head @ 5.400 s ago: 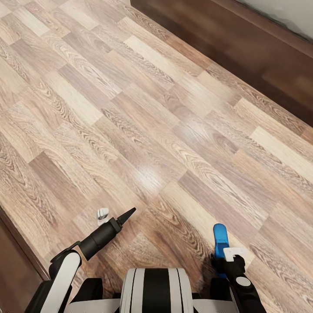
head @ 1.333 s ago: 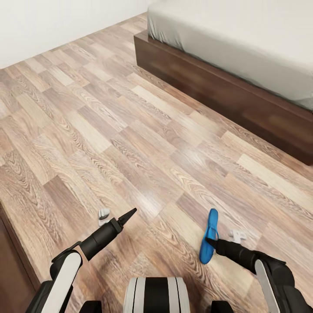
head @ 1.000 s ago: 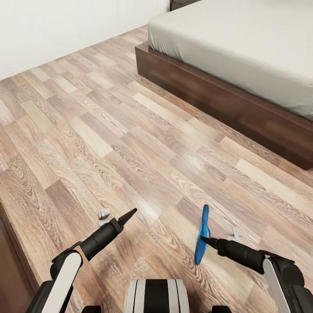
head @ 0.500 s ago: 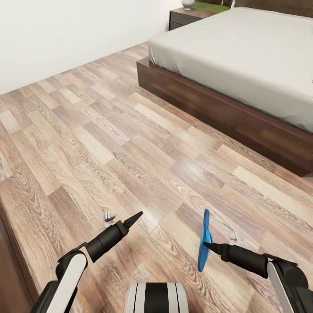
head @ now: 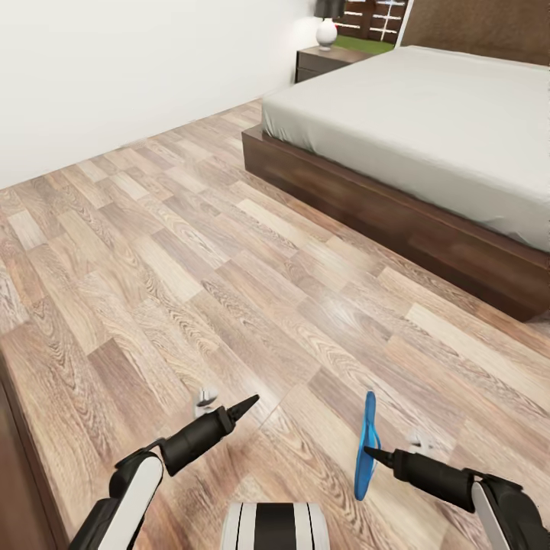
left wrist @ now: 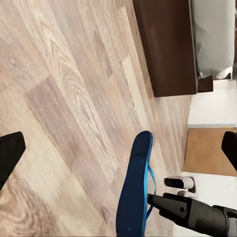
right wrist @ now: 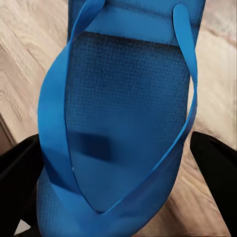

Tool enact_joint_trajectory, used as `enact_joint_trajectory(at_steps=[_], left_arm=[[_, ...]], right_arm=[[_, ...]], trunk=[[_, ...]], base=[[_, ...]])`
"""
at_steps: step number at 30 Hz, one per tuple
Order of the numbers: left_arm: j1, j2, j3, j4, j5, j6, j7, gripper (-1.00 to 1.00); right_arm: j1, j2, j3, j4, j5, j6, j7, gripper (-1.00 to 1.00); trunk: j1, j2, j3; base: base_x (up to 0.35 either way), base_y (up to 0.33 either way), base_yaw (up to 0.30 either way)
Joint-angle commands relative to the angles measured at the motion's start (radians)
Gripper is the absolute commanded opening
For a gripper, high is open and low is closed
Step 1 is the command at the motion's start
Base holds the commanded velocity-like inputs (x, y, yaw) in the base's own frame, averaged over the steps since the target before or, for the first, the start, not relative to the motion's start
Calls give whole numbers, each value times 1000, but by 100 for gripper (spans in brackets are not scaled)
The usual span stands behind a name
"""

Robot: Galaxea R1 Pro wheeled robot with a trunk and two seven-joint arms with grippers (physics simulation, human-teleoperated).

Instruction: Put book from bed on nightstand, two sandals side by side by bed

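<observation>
Clearly light and bendy, the sandal (head: 367,447) hangs on edge, pinched in the right gripper (head: 370,452); its straps look floppy. Left gripper (head: 250,402) spread wide, empty.

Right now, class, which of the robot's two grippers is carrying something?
The right gripper: it is shut on a blue sandal, held on edge above the wood floor. The left gripper points ahead with nothing between its fingers.
</observation>
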Motion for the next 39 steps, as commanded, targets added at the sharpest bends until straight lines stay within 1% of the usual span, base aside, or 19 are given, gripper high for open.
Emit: enact_joint_trajectory(at_steps=[1,2,4,6,8,10,12,16,17,18,20,21,26,39], left_arm=[[0,1,-1,9,-23,6,1,100],[0,2,-1,13,-38,5,1,100],[0,7,0,21,-101,5,0,100],[0,12,0,26,-147,4,0,100],[0,14,-1,29,-167,3,1,100],[0,15,-2,31,-179,4,-1,100],[0,15,-2,31,-184,4,-1,100],[0,15,-3,33,-187,3,-1,100],[0,15,-3,33,-188,3,-1,100],[0,15,-3,33,-188,3,-1,100],[0,15,-4,33,-188,4,-1,100],[0,15,-4,33,-188,4,-1,100],[0,15,-4,33,-188,5,-1,100],[0,13,-6,45,-188,2,0,100]], right_arm=[[-1,0,-2,33,-8,-9,2,-100],[-1,0,-2,50,-7,-19,2,-100],[-1,0,-2,118,1,-67,1,-100],[-1,0,-2,197,21,-117,-1,-100],[-1,0,-2,251,37,-152,-1,-100],[-1,0,-3,288,49,-186,1,-100],[-1,0,-3,304,53,-203,2,-100],[-1,-2,-4,320,56,-215,3,-100],[-1,-23,-3,329,55,-233,4,-100],[-1,-36,-2,333,54,-245,4,-100],[-1,-60,0,337,52,-264,4,-100],[-1,-64,-1,338,51,-267,5,-100],[-1,-71,-11,335,48,-264,8,-100],[-1,-70,-15,327,41,-263,6,-100]], trunk=[[-1,0,3],[-1,0,7],[-2,1,15],[-3,1,23],[-4,2,31],[-5,2,38],[-6,3,46],[-7,4,61],[-8,4,65],[-8,4,69],[-9,4,77],[-10,5,81],[-12,6,100],[-18,9,150]], base=[[0,0,0],[0,0,0],[0,0,0],[0,0,0],[0,0,0],[0,0,0],[0,0,0],[0,0,0],[0,0,0],[0,0,0],[0,0,0],[0,0,0],[0,0,0],[0,0,0]])
